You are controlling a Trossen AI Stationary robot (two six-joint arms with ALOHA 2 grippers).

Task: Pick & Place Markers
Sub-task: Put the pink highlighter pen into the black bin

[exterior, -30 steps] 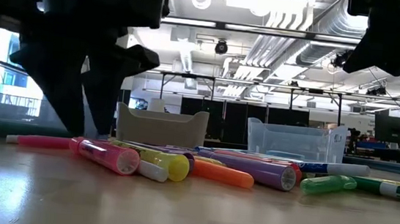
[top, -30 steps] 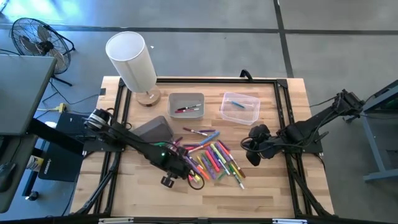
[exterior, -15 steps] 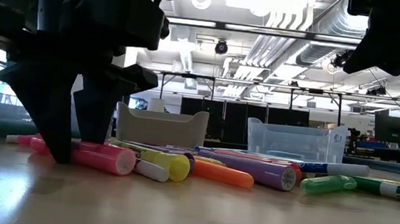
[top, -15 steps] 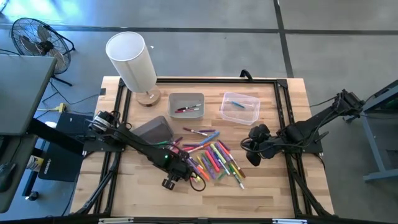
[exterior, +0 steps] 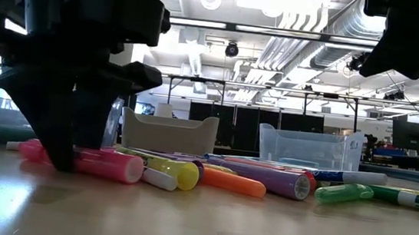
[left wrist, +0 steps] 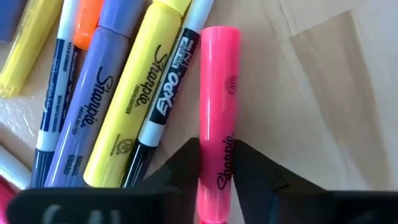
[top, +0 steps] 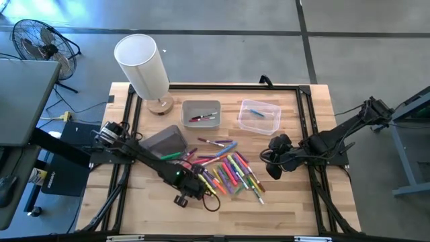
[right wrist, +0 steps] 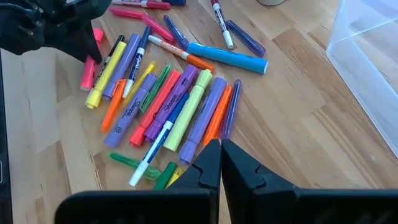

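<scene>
The left gripper [left wrist: 217, 155] is clamped on a pink Sharpie highlighter [left wrist: 217, 106] lying on the table [top: 295, 202] at the edge of the marker pile [top: 228, 171]. The right gripper [right wrist: 220, 163] hovers closed beside the pile. The grey bin [top: 201, 115] holds a few markers; the clear bin [top: 259, 116] holds one blue marker [top: 255, 113].

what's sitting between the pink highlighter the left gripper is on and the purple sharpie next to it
In the left wrist view, two markers lie between the pink highlighter and the purple Sharpie: a black Expo marker beside the pink one, then a yellow Sharpie highlighter.
</scene>
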